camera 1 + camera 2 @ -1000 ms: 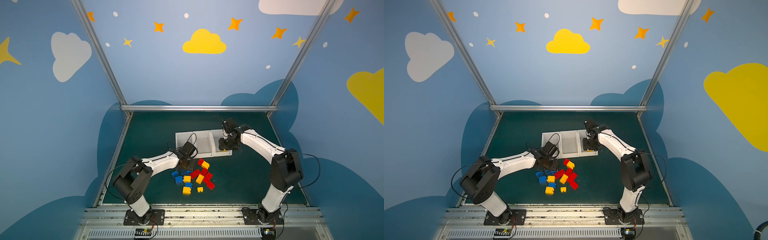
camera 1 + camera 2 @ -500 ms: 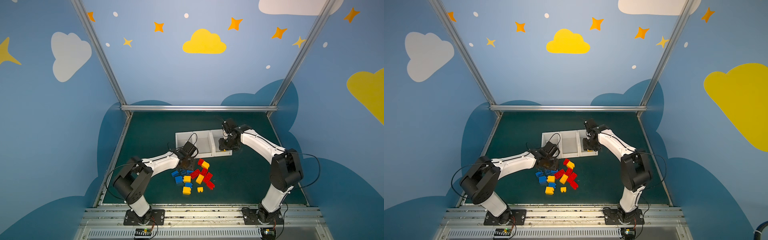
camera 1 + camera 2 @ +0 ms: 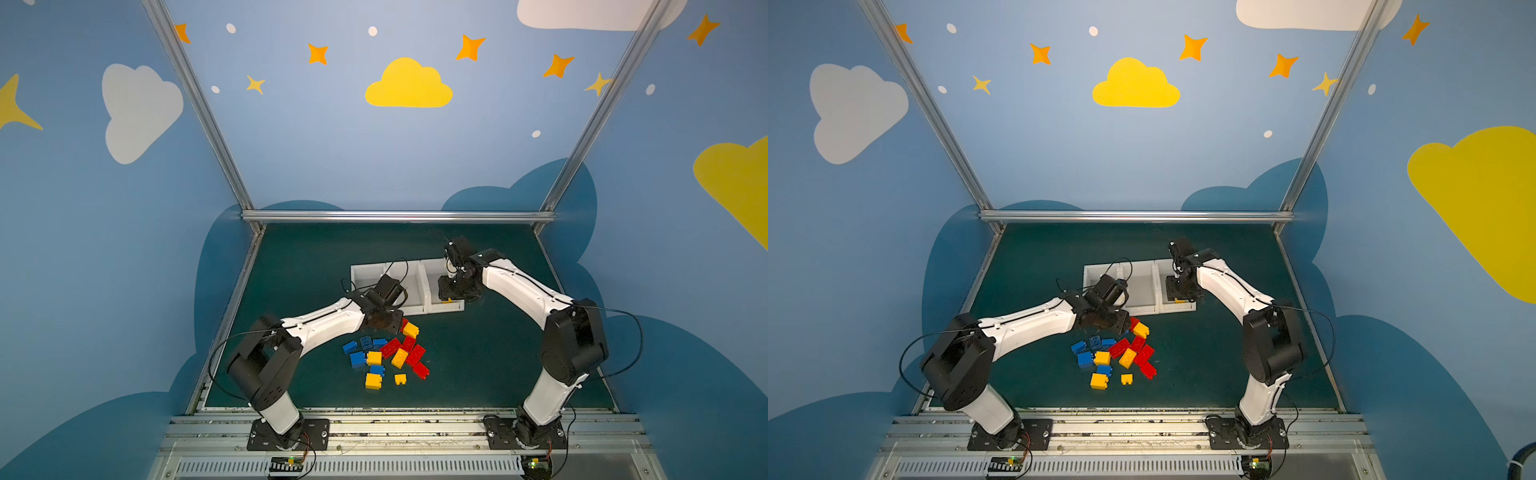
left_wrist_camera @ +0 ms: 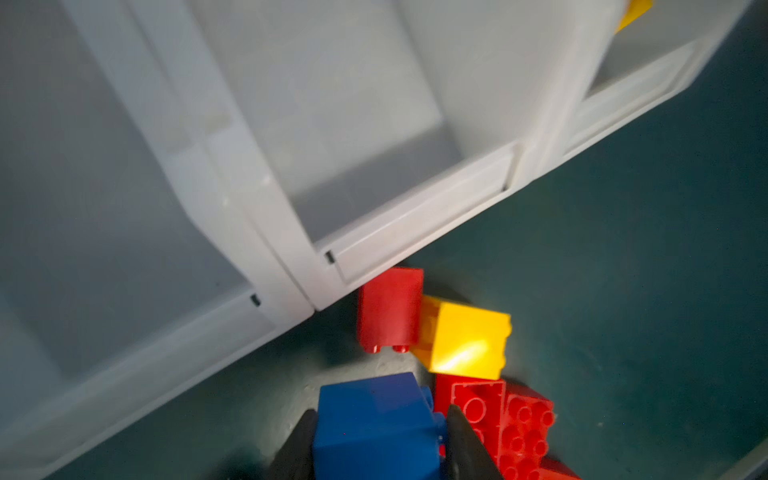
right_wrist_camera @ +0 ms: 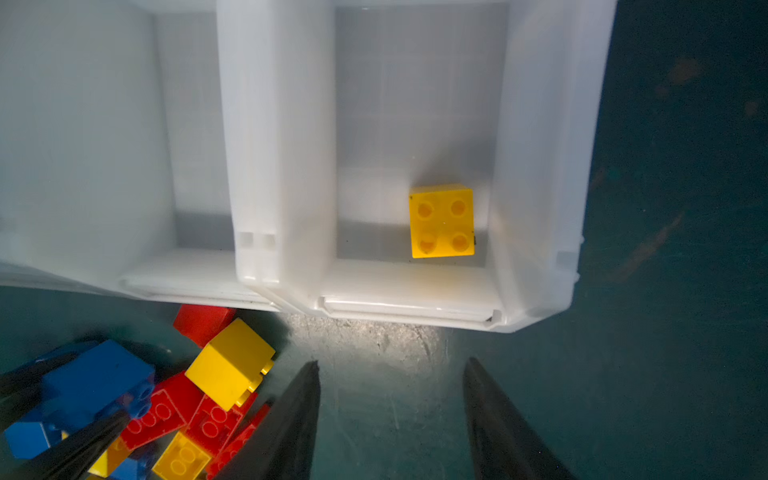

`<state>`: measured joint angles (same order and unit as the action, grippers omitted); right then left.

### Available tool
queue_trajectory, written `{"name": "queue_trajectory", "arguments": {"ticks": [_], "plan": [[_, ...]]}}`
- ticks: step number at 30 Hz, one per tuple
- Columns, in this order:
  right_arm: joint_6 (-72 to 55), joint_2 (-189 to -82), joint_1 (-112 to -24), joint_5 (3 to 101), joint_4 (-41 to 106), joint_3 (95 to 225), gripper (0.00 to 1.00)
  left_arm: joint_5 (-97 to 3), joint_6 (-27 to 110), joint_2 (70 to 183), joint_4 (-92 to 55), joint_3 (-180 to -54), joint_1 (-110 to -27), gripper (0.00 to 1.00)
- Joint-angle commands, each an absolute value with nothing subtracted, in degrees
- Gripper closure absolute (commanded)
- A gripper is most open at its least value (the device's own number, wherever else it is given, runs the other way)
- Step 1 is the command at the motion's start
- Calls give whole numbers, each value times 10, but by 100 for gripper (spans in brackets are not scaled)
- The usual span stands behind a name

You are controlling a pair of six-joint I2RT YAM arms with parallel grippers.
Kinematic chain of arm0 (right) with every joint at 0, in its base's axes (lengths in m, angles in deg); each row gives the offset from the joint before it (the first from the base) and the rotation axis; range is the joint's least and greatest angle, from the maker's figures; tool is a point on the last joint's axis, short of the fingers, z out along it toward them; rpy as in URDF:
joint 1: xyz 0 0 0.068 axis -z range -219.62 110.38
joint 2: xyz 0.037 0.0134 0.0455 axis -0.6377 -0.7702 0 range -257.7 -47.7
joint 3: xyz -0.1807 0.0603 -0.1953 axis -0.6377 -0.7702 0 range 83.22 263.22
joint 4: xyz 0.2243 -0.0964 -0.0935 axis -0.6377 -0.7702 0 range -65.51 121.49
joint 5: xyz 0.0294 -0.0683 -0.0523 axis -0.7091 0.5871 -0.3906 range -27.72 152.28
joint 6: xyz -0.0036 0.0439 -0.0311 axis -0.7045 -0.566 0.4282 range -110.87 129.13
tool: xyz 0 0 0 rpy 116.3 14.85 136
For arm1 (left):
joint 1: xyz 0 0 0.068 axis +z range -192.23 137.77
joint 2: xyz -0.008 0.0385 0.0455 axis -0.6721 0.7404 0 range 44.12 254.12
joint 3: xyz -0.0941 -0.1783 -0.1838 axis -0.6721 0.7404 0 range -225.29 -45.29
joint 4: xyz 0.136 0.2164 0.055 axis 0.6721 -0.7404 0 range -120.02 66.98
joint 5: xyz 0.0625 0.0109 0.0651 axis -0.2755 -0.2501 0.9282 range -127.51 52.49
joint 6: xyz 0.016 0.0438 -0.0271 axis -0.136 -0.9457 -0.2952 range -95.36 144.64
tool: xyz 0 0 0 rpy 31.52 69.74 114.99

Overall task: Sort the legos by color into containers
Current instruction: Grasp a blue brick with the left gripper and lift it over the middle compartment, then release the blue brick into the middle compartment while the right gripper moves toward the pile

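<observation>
My tabletop (image 3: 498, 365) is a dark green mat, scuffed, with one pale worn patch (image 5: 374, 336) showing in the right wrist view. Blue walls (image 3: 332, 158) close round me on three sides. On the back one a yellow cloud (image 3: 408, 85) sits among orange stars (image 3: 318, 53). A white cloud (image 3: 139, 110) is painted to my left and a second yellow cloud (image 3: 735, 187) to my right. Two slanted aluminium posts (image 3: 199, 108) meet a crossbar (image 3: 397, 216) at the tabletop's far edge. Along the near edge runs a metal rail (image 3: 395, 428), with a slotted grille (image 3: 345, 467) below it.
</observation>
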<state>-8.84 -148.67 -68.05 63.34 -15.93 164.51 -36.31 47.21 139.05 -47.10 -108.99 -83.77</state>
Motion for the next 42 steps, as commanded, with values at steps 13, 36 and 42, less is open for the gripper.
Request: {"name": "queue_trajectory", "arguments": {"ticks": [13,36,42], "plan": [[-87,-1447,-673,639,-172,1622,44,-344,404,1545,-497,-1302,-808,57],[-70,-1434,-672,625,-202,1639,42,-378,412,1509,-450,-1271,-791,22],[-43,-1415,-695,612,-206,1618,42,-351,437,1422,-416,-1182,-773,20]]}}
